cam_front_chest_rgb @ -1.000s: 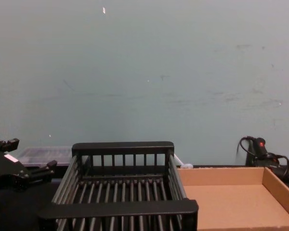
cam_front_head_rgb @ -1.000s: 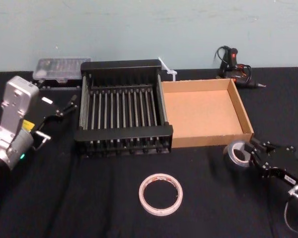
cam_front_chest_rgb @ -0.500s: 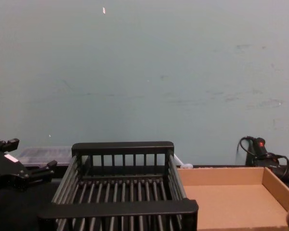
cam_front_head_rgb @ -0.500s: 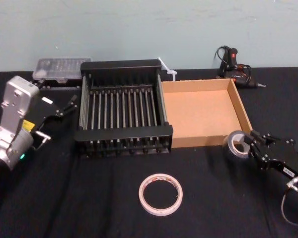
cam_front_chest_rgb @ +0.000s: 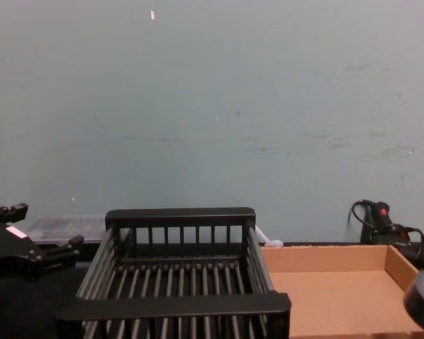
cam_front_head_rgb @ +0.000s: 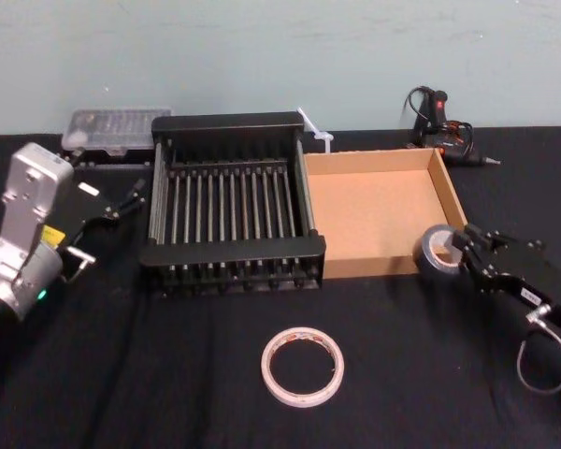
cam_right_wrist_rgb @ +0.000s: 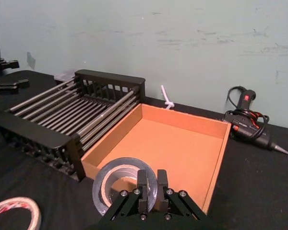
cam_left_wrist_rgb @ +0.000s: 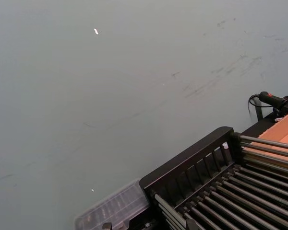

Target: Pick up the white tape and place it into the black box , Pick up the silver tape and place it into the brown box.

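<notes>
The right gripper (cam_front_head_rgb: 460, 249) is pinching the wall of the silver tape (cam_front_head_rgb: 438, 255) between its closed-down fingers, carrying the roll on edge, clear of the black tablecloth (cam_front_head_rgb: 168, 374). In the right wrist view the roll (cam_right_wrist_rgb: 122, 188) is hanging just ahead of the fingers, tilted, its pale core facing the camera. Gripping one wall of the ring rather than spanning the whole roll seems sensible, since the jaws look too narrow to go around it.

The roll is hovering at the near right corner of the brown box (cam_front_head_rgb: 383, 267), just outside its front wall and roughly level with the rim or a little above. That looks like the carrying stage: lifted, not yet over the tray floor. To my eye the next move needs a short travel forward and left so the roll clears the low cardboard wall before release; letting go here could drop it on the rim or the cloth.

The white tape (cam_front_head_rgb: 303, 366) is lying flat on the cloth nearer the robot, well apart from the black box (cam_front_head_rgb: 232, 245), untouched. The left gripper (cam_front_head_rgb: 122, 201) is waiting idle beside that crate's left side, fingers wide open and holding nothing. Behind sit a clear plastic case (cam_front_head_rgb: 112, 126) and a glue gun (cam_front_head_rgb: 439, 117) by the wall.
</notes>
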You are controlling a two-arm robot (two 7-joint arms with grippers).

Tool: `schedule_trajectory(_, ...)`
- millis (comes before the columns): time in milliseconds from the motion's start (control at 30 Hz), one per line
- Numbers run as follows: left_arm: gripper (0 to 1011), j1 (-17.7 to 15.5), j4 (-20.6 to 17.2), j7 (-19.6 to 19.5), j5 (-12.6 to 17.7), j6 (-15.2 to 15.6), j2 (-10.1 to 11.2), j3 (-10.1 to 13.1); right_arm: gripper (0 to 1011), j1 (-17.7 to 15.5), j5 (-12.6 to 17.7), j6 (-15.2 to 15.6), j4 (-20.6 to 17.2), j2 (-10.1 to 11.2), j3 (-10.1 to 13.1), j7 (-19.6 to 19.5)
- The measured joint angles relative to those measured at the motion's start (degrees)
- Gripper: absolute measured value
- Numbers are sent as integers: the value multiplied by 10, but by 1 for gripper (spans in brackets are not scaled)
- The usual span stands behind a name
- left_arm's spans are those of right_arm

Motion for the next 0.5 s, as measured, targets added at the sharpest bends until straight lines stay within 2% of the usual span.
schedule_trajectory(500, 1001, 0, 0, 0, 0, 0, 0, 0, 132, 77, -25, 11, 60, -23, -39, -2)
